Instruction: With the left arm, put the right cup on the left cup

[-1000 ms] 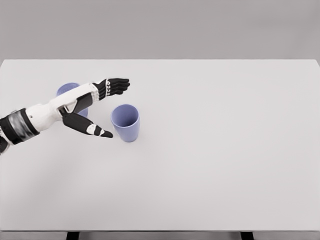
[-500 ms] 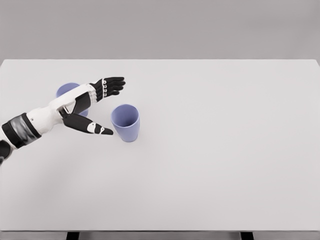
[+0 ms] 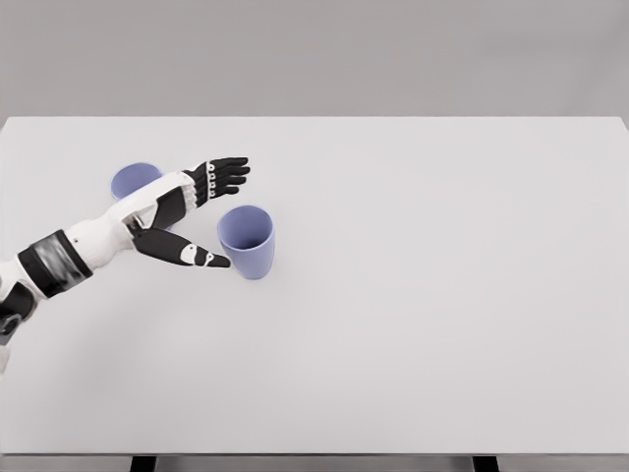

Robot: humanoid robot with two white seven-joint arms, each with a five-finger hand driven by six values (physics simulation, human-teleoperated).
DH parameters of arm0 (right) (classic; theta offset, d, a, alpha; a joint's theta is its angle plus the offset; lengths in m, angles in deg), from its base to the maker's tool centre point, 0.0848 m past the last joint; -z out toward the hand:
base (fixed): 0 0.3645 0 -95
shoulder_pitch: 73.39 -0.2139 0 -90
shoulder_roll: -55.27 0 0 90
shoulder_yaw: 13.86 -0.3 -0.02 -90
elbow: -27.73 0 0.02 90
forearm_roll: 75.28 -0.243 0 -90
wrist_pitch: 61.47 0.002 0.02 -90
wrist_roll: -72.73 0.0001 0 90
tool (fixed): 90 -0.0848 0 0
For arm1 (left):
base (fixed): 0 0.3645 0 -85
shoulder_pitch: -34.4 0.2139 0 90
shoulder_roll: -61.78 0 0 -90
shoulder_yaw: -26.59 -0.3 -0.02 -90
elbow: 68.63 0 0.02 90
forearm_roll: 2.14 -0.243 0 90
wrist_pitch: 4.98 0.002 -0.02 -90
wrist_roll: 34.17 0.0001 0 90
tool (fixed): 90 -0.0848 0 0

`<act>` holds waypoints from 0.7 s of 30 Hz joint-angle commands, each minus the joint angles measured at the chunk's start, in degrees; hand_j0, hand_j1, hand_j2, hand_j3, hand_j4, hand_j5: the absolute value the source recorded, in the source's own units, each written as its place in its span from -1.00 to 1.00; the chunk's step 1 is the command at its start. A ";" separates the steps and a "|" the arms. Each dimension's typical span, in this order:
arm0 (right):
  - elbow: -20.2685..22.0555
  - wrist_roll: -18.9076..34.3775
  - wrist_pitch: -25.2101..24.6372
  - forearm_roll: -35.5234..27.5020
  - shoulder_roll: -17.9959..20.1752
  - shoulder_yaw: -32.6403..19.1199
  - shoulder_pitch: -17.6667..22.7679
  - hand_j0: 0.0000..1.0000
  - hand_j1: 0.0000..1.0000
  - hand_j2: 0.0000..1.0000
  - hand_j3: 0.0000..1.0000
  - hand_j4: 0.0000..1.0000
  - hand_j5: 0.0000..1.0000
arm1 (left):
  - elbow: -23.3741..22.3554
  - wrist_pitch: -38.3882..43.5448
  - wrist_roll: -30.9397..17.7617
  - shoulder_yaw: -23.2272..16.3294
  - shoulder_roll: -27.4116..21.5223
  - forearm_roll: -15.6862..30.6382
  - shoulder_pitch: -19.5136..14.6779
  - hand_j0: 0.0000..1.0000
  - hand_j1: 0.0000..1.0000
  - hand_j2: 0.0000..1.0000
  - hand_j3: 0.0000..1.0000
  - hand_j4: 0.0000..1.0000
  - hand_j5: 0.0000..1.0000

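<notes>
Two blue-violet cups stand upright on the white table. The right cup (image 3: 247, 241) is nearer the middle, its mouth open upward. The left cup (image 3: 130, 180) sits farther back and left, partly hidden behind my left forearm. My left hand (image 3: 218, 216) is open just left of the right cup: the fingers (image 3: 225, 174) reach past the cup's far-left side, and the thumb (image 3: 195, 256) nearly touches its near-left wall. Nothing is held.
The white table (image 3: 413, 295) spans the whole view, with its front edge at the bottom and a grey wall behind.
My left hand has shifted slightly right and down toward the right cup, and the thumb tip now sits almost against its wall. Both cups stay where they were.
</notes>
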 commanded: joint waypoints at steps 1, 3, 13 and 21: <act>-0.01 0.00 0.00 -0.01 0.01 0.00 0.00 1.00 1.00 1.00 1.00 1.00 1.00 | -0.40 0.02 0.01 -0.01 0.44 0.17 0.00 1.00 1.00 1.00 1.00 1.00 1.00; -0.01 0.00 0.00 -0.01 0.01 0.00 0.00 1.00 1.00 1.00 1.00 1.00 1.00 | -0.93 0.02 0.01 -0.10 0.80 0.17 0.00 1.00 1.00 1.00 1.00 1.00 1.00; -0.01 0.00 0.00 -0.01 0.01 0.00 0.00 1.00 1.00 1.00 1.00 1.00 1.00 | -3.31 0.02 0.01 -0.45 2.11 0.17 -0.09 1.00 1.00 1.00 1.00 1.00 1.00; -0.01 0.00 0.00 -0.01 0.01 0.00 0.00 1.00 1.00 1.00 1.00 1.00 1.00 | -5.15 0.02 0.10 -1.51 3.26 0.08 -0.18 1.00 1.00 1.00 1.00 1.00 1.00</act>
